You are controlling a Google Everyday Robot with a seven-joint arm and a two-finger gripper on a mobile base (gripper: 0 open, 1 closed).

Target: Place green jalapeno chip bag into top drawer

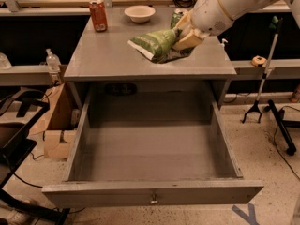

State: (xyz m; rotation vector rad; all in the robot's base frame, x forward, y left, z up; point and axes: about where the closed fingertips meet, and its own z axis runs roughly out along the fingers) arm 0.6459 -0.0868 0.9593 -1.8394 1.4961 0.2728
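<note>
The tan two-finger gripper (186, 35) pinches the crinkly green foil chip bag (154, 43) over the grey bench (103, 55), near its front right corner. The bag's long side points left. The wide grey open drawer (150, 192) lies lower, past the front edge.

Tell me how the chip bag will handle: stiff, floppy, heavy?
Likely light: the gripper over the table holds the chip bag by one end. Its creased foil looks soft and possibly slippery. Unlikely to roll.

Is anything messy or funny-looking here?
Only the green jalapeno chip bag: it hangs tilted and crumpled in the gripper over the tabletop, behind the open top drawer. Nothing looks spilled or broken.
</note>
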